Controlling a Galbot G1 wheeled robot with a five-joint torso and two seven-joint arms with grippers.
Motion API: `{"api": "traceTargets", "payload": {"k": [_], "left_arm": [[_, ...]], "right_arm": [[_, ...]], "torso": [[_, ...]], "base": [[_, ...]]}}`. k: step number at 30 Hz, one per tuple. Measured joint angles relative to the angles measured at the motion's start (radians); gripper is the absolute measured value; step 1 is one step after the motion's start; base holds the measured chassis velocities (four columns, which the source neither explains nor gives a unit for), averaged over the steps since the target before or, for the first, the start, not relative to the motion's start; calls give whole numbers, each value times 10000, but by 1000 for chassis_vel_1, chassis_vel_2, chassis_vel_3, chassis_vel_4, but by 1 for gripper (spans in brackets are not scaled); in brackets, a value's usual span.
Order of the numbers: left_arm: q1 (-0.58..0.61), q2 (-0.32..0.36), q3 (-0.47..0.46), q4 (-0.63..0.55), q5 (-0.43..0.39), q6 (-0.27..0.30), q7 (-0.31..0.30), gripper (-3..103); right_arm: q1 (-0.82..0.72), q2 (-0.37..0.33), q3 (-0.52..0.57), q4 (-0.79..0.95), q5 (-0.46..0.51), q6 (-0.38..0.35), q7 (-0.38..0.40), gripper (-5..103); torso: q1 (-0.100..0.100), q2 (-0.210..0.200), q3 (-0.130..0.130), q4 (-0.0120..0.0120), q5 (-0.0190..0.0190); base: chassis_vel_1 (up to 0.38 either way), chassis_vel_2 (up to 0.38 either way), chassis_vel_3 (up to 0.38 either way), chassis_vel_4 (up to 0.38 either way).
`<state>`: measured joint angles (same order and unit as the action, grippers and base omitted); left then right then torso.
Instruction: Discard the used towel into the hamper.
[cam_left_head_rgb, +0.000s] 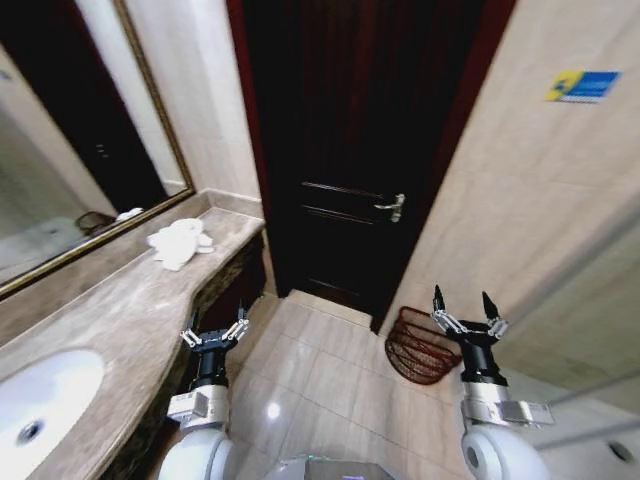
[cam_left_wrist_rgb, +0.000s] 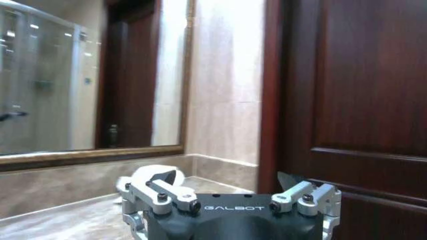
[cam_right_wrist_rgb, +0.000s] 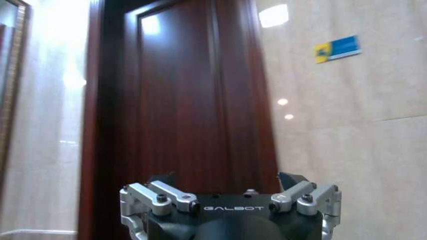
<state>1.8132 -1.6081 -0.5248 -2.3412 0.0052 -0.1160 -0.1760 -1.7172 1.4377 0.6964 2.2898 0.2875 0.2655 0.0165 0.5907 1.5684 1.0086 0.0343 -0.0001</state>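
"GALBOT" stands in pale letters on the dark body of the left gripper (cam_left_wrist_rgb: 227, 192) — and likewise on the right gripper (cam_right_wrist_rgb: 227, 192). The blue-and-yellow rectangular wall sign (cam_left_head_rgb: 582, 86), upper right, is unreadable.

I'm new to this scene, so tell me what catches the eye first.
A crumpled white towel lies on the marble counter near its far end, below the mirror. The dark red-brown hamper sits on the floor by the dark door. The left gripper and right gripper both hang open, holding nothing.
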Motion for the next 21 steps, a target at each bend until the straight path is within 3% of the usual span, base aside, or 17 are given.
{"api": "traceTargets", "payload": {"k": [12,15,21], "left_arm": [[-61,0,-104,161,250,-21,-113,99],[-78,0,-238,338,232,-489,-2,100],[-92,0,-329,441,468,-769,122,100]], "right_arm": [[37,-91,-5,84,2,-249,39,100],[5,-112,5,149,3,-395,-79,100],[9,-152,23,191,3,-507,-180,100]], "torso": [[0,0,0,2,0],[0,0,0,2,0],[-1,0,0,-1,0]], "base": [[123,113,124,120],[63,84,73,61],[9,14,7,7]]}}
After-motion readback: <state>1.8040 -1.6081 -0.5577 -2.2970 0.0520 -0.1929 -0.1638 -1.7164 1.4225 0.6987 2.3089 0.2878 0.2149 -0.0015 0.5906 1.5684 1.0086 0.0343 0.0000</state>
